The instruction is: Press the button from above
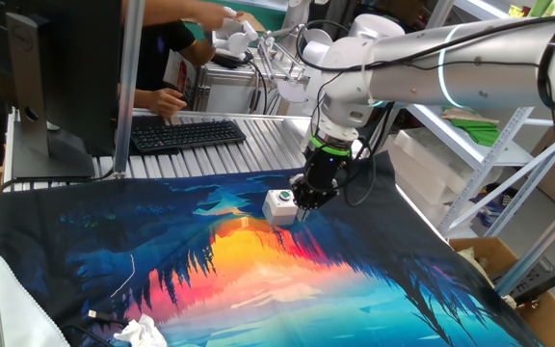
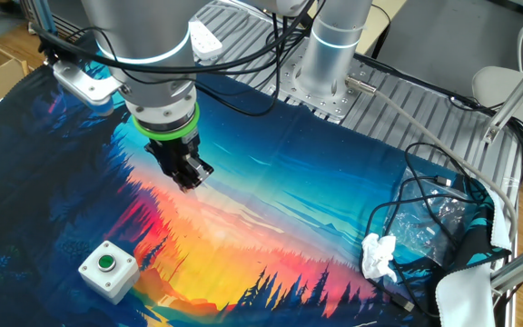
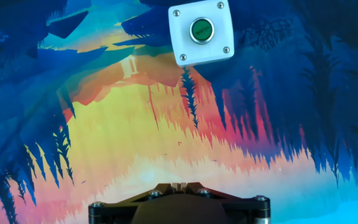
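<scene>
In one fixed view, you see the gripper [image 1: 308, 200] hanging from the arm [image 1: 432, 58] with its tip low over the printed cloth [image 1: 258, 280]. The button [image 1: 280, 204] sits on that cloth just beside the fingers, on their left in the picture; from here they nearly overlap, so do not trust this angle for the gap.

In the other fixed view, the truth is plainer: the button [image 2: 108, 270] stands well apart from the gripper [image 2: 187, 178], toward the lower left, and the gripper points straight down over bare cloth, clearly above it.

In the hand view, the button [image 3: 201, 32] lies ahead of the fingers and a little to the right, its green cap [image 3: 201, 30] facing up at you. The fingertips appear pressed together at the bottom edge. You still need to travel sideways before any descent would land on the cap.
</scene>
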{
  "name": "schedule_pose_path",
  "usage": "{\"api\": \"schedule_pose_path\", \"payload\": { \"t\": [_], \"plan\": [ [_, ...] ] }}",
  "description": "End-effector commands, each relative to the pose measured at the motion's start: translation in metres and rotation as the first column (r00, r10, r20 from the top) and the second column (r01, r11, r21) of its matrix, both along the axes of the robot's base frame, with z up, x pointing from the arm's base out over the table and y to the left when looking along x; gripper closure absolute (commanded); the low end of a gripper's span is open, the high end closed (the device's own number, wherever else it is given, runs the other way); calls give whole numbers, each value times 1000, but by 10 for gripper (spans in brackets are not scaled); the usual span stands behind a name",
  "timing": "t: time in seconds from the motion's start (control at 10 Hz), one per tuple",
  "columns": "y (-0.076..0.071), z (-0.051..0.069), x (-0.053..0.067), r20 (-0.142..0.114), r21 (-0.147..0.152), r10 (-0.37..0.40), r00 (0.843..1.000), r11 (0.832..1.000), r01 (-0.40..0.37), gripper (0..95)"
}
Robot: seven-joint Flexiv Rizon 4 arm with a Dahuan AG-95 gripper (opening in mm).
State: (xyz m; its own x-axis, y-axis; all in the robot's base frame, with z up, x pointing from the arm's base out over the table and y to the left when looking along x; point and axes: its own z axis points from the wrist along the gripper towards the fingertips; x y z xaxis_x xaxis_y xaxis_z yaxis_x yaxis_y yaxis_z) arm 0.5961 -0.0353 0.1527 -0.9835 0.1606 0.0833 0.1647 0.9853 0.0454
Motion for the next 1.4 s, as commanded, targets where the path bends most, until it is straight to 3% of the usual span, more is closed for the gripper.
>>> {"api": "schedule_pose_path", "payload": {
  "t": [0.1,0.4,0.5,0.6,0.7,0.8,0.9,1.0,1.1,1.2,1.3,1.4],
  "plan": [
    [0,0,0,0,-1,-7,1000,1000,7,950],
    [0,0,0,-2,-1,-18,1000,1000,18,950],
    [0,0,0,-10,30,-22,1000,999,22,950],
    [0,0,0,-13,43,-28,1000,999,29,950],
    [0,0,0,-6,55,-7,1000,998,7,950],
    [0,0,0,12,74,182,983,981,-182,950],
    [0,0,0,20,81,160,987,984,-161,950],
    [0,0,0,-2,7,141,990,990,-141,950],
    [0,0,0,8,25,145,989,989,-145,950],
    [0,0,0,48,23,174,984,984,-175,950],
    [0,0,0,104,30,166,981,985,-170,950],
    [0,0,0,90,47,86,992,995,-91,950]
  ]
}}
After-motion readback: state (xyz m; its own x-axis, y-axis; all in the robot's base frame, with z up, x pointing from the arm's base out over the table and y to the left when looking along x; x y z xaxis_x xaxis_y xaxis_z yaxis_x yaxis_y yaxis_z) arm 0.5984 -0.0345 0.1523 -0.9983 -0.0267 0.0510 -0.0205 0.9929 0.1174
